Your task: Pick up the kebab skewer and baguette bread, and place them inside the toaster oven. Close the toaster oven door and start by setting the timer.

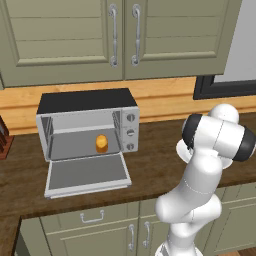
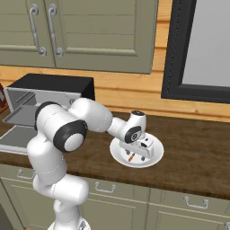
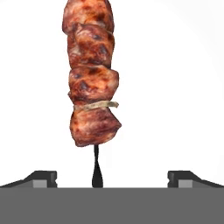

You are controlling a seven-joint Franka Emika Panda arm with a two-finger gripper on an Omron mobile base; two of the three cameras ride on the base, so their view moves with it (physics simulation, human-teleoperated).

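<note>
The kebab skewer (image 3: 92,87), brown-red meat chunks on a thin stick, lies on a white plate (image 2: 152,159). My gripper (image 3: 111,177) hovers low over it, open, with its fingertips (image 3: 43,177) wide apart on either side of the stick's end and touching nothing. In the right base view the gripper (image 2: 140,150) points down at the plate, and the skewer (image 2: 130,157) peeks out beneath it. The toaster oven (image 1: 85,100) stands at the left with its door (image 1: 87,172) folded down flat. The baguette bread (image 1: 102,143) sits inside on the grey floor.
The plate rests near the front edge of the brown counter (image 2: 193,148), right of the oven. Three knobs (image 1: 131,132) run down the oven's right side. Cabinets (image 1: 115,35) hang above, and a dark-framed panel (image 2: 197,49) rises at the back right. A brown object (image 1: 4,137) stands at the far left.
</note>
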